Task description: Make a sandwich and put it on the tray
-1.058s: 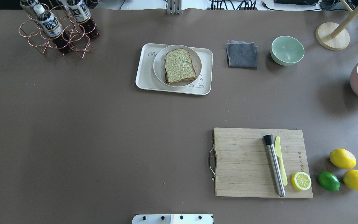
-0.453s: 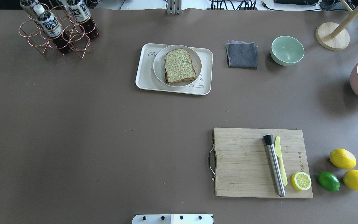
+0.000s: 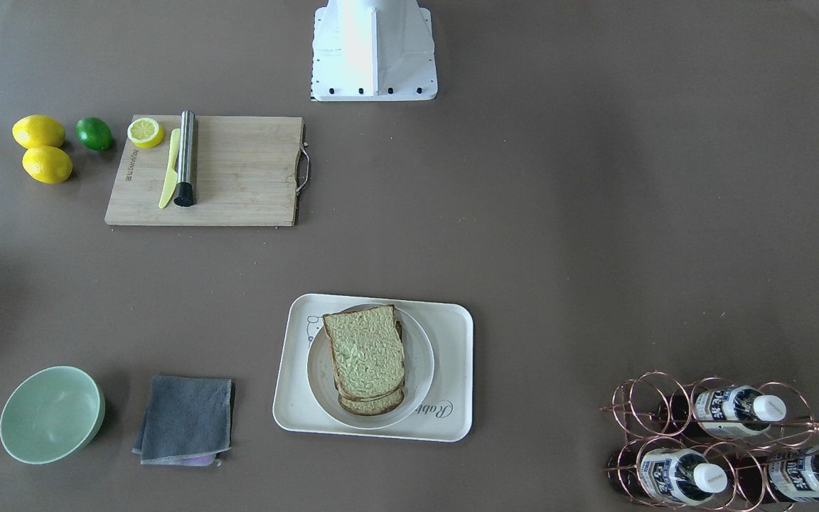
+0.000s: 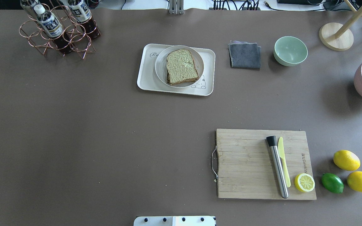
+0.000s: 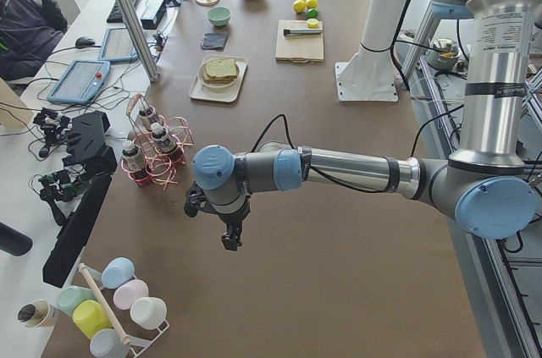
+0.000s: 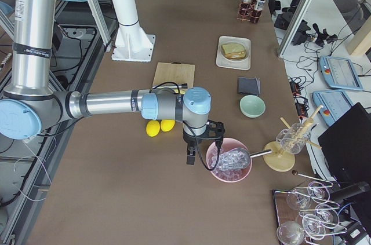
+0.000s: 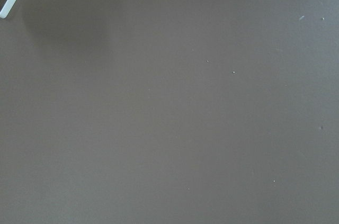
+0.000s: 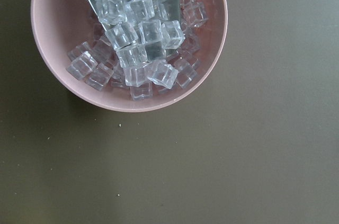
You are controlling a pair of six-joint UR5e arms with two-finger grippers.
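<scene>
The sandwich [image 4: 182, 67], stacked bread slices with pale greenish-tan faces and brown crusts, lies on a round white plate [image 4: 160, 67] that stands on the cream-white tray [image 4: 146, 75] at the table's far middle. It also shows in the front-facing view [image 3: 365, 353]. No egg shows between the slices. My left gripper [image 5: 230, 239] hangs over bare table far from the tray. My right gripper [image 6: 190, 158] hangs beside a pink bowl of ice. Both show only in the side views, so I cannot tell whether they are open or shut.
A wooden cutting board [image 4: 247, 163] holds a steel muddler [image 4: 277, 168], a yellow knife [image 4: 283, 160] and a lemon half [image 4: 304, 182]. Two lemons [image 4: 346, 160] and a lime [image 4: 332, 182] lie to its right. A grey cloth [image 4: 244, 55], a green bowl [image 4: 290, 51], a pink ice bowl [image 8: 127, 44] and a bottle rack [image 4: 60, 29] stand along the far side.
</scene>
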